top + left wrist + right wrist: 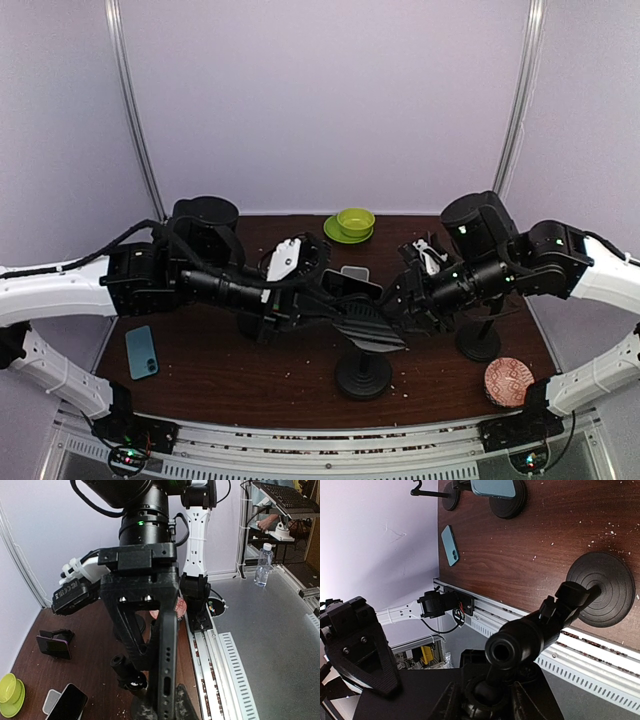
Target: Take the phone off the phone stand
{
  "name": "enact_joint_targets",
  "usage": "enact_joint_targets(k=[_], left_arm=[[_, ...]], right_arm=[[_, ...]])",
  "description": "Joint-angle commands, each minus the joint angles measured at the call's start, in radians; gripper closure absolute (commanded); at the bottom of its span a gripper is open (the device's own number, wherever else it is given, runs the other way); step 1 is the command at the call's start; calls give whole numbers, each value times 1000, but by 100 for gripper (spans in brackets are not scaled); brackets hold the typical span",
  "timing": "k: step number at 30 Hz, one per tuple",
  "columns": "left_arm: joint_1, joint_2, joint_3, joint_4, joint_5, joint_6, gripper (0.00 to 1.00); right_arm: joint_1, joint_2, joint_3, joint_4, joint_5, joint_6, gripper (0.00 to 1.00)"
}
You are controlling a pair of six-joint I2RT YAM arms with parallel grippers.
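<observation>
The black phone stand (362,378) stands on a round base at the table's front centre, with its cradle plate (372,330) tilted. My left gripper (318,300) comes from the left and is shut on the dark phone (350,285). In the left wrist view the phone (167,665) shows edge-on between my fingers (145,711), close against the cradle plate (131,615). I cannot tell whether it still rests in the cradle. My right gripper (405,305) is shut on the stand's ball joint (487,695) behind the cradle. The stand's neck (535,635) and base (602,590) show above it.
A teal phone (141,352) lies flat at the front left. A green bowl on a plate (350,224) is at the back. A second black stand (480,345) and a copper disc (508,382) are at the right. Another stand holds a teal phone (494,487).
</observation>
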Motion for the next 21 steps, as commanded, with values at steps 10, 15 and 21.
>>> enact_joint_targets(k=[10, 15, 21], left_arm=[[57, -58, -14, 257, -101, -111, 100], [55, -2, -8, 293, -83, -147, 100], [52, 87, 71, 264, -151, -186, 100]], right_arm=[[30, 17, 95, -111, -65, 42, 100], [-17, 11, 72, -120, -132, -36, 100], [-69, 38, 132, -247, -185, -196, 100]])
